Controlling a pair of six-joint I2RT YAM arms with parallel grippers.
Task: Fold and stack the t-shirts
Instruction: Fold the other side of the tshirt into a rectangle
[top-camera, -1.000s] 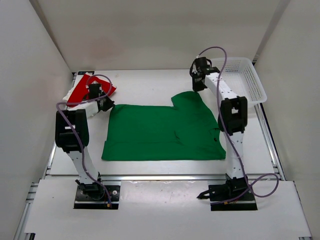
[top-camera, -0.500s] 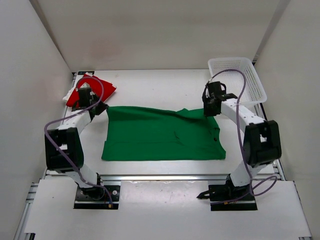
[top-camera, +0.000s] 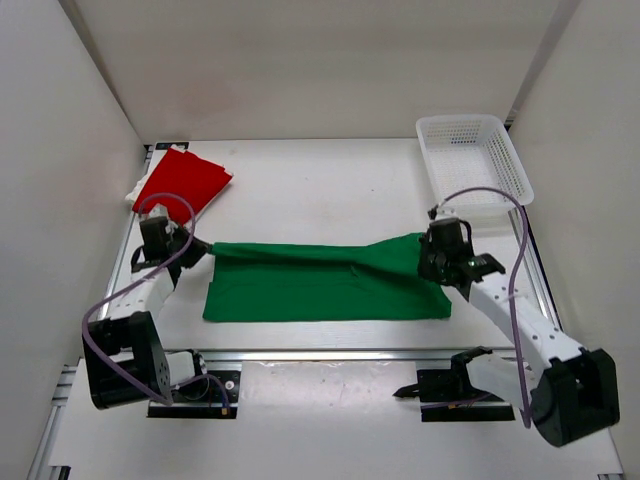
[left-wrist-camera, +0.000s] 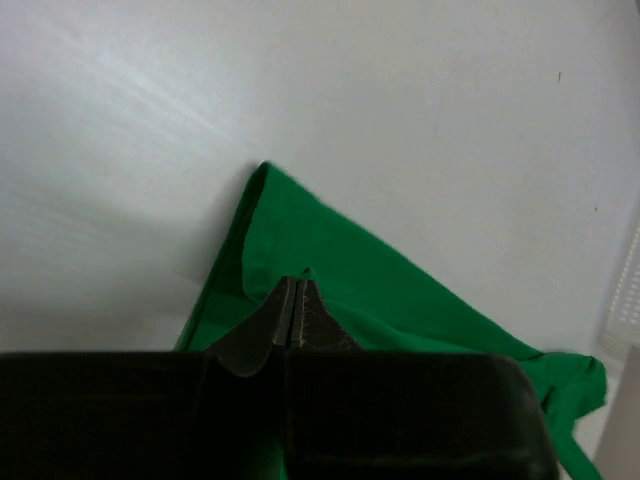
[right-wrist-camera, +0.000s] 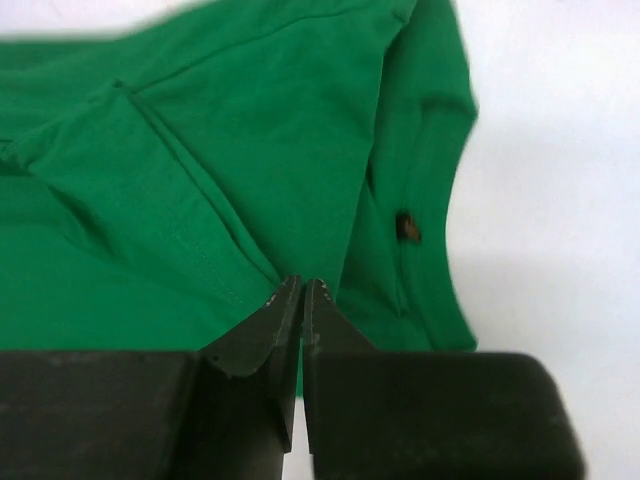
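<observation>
The left gripper (top-camera: 192, 247) and right gripper (top-camera: 432, 252) are each pinched tight on a far corner of the green t-shirt (top-camera: 320, 285), which lies doubled over mid-table (top-camera: 320, 190). The red t-shirt (top-camera: 183, 180) sits at the far left corner.

White table (top-camera: 320, 185) between plain white walls (top-camera: 300, 60), under soft even light.
</observation>
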